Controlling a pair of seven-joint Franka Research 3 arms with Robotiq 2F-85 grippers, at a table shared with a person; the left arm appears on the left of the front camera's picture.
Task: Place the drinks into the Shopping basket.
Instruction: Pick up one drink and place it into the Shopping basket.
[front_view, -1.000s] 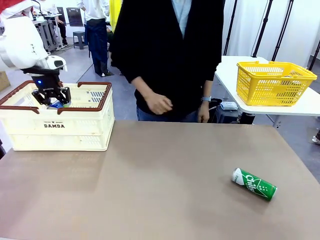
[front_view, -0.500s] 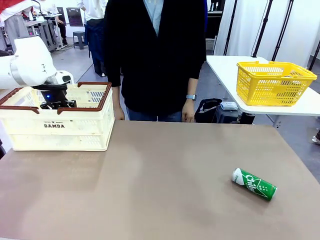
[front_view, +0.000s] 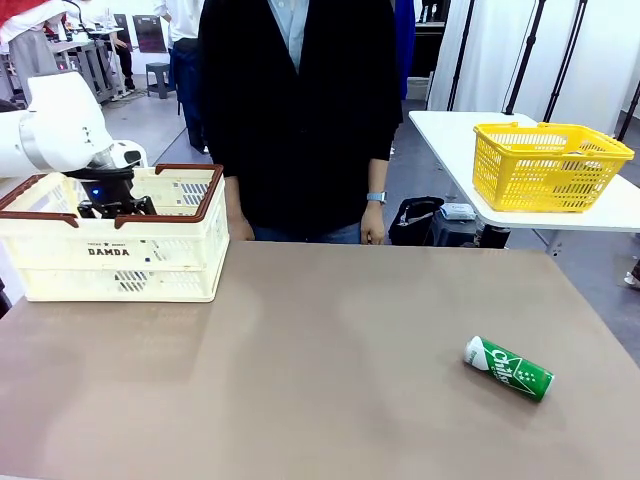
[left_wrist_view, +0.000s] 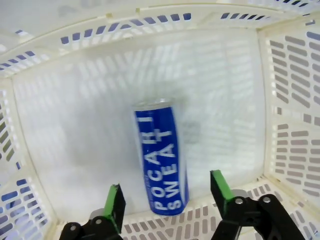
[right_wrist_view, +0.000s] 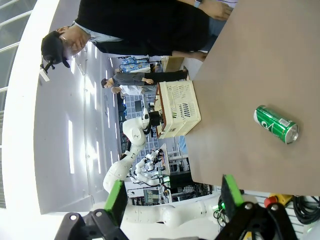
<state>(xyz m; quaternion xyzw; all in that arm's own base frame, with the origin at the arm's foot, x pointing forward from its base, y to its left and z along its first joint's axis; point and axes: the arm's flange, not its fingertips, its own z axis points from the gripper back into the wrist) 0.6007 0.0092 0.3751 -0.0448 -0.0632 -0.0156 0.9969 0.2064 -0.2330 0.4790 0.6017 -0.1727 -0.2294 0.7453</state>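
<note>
- Left gripper (left_wrist_view: 166, 186): jaws spread, holding nothing; its fingertips were hidden behind the Shopping basket (front_view: 120, 262) rim in the front view.
- Blue can (left_wrist_view: 161, 155), labelled "POCARI SWEAT", lay on the basket floor.
- Basket, marked "DAMDA", stood at the table's (front_view: 320, 350) far-left corner.
- Green can (front_view: 508, 369) lay near the right edge, lettering partly legible.
- Right gripper (right_wrist_view: 172, 186): jaws spread, empty.

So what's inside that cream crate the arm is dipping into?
One blue POCARI SWEAT can, loose below the open left gripper, against the solid floor of the crate. The near floor edge is covered by the gripper; from the front, the wall hides the can.
</note>
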